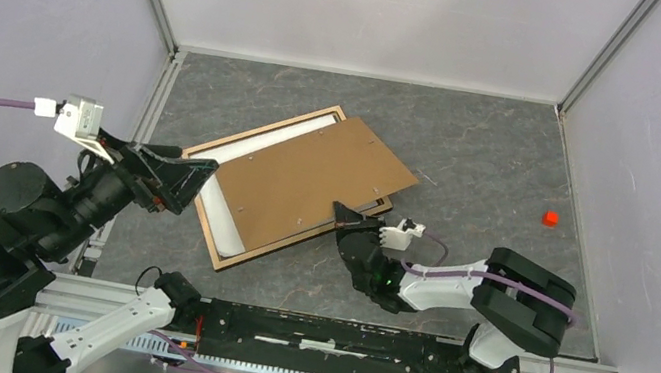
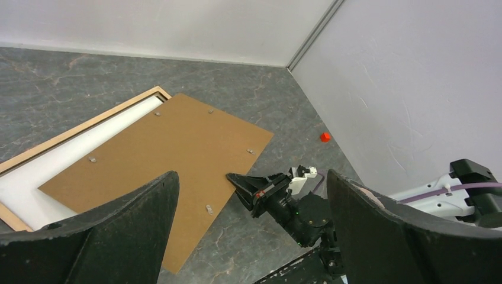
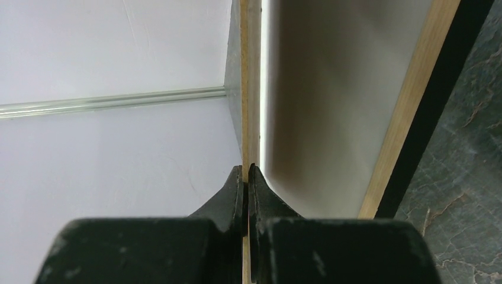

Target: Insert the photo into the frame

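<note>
The left pincer (image 1: 200, 183) hovers at the left end of the frame (image 1: 255, 129) with its jaws wide apart, holding nothing. The frame lies flat on the grey surface (image 1: 484, 151), light wood rim up. Inside it the photo (image 1: 223, 209) shows only as a white sheet (no printed side is visible, so I judge it to be face down). It seems to be in place already, which makes closing the back the step in hand.

The brown backing board (image 1: 312, 179) is held up skewed over the frame. Its left part covers the opening, and its far right corner sticks out past the rim. The right pincer (image 1: 343, 211) is at the board's near right edge with its jaws together, clamped on that thin edge – the right wrist view shows the board running straight out from between the tips.

The next move calls for turning the board until its sides line up with the rim, then lowering it into the recess. The idle left pincer could hold the frame steady against sliding.

What stands in the way is the rim itself, past which the raised corner juts, and possibly the small tabs (image 2: 208, 208) on the board. A red cube (image 1: 550, 218) sits well apart to the right, clear of the work.
</note>
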You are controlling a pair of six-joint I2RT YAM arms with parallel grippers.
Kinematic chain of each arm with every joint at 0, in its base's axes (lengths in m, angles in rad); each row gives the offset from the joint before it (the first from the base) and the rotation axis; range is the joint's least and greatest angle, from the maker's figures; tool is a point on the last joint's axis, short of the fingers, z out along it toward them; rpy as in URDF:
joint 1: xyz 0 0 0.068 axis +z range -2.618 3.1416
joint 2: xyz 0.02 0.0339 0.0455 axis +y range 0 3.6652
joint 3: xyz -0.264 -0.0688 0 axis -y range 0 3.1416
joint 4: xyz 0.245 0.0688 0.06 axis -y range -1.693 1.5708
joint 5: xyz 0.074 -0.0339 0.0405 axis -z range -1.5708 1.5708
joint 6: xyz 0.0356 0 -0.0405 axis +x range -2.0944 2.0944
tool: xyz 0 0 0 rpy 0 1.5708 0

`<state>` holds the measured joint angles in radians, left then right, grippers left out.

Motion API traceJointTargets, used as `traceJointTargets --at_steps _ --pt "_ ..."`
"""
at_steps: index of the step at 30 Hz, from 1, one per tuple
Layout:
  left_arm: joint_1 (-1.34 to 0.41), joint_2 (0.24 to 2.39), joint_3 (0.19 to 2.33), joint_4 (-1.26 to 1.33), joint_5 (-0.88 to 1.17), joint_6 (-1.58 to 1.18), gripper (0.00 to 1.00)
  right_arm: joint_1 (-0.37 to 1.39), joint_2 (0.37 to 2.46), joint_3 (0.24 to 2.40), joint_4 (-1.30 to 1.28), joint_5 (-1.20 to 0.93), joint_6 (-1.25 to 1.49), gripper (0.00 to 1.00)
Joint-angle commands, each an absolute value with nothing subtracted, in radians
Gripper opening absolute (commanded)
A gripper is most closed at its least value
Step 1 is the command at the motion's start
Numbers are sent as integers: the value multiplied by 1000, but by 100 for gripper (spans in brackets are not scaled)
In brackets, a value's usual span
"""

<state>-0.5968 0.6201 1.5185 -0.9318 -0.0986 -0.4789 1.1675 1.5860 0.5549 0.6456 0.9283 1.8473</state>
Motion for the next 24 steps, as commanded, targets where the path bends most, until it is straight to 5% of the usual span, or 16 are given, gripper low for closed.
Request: traceJointTargets --at_steps 1,24 --pt "-594 603 1567 -955 -77 -408 100 1195 1624 635 733 1011 1918 0" --pt "-594 584 1597 -977 -69 -401 100 1256 1812 813 717 1044 1925 0"
